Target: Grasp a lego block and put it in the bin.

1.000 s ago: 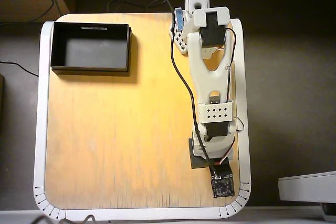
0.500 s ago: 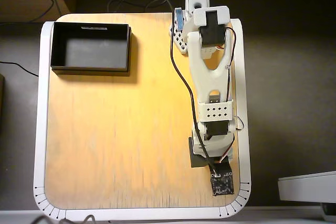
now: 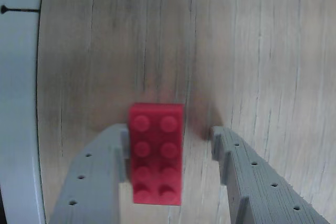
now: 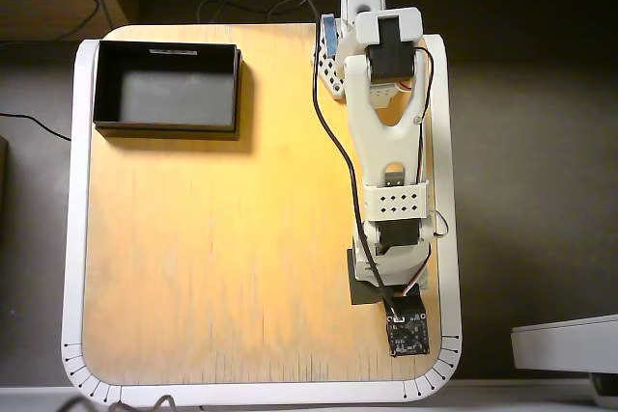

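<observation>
lego block point(image 3: 156, 153) between spread gripper point(image 3: 170, 142) fingers in wrist view, left finger touching; hidden under arm overhead, bin point(image 4: 166, 87) far off

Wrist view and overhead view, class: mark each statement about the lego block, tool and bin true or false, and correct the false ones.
1. The lego block lies between the tool's two fingers. True.
2. The block is blue. False: it is red.
3. The bin holds the block. False: the bin's floor is bare.
4. The block rests on the wooden table. True.
5. The tool is open. True.
</observation>
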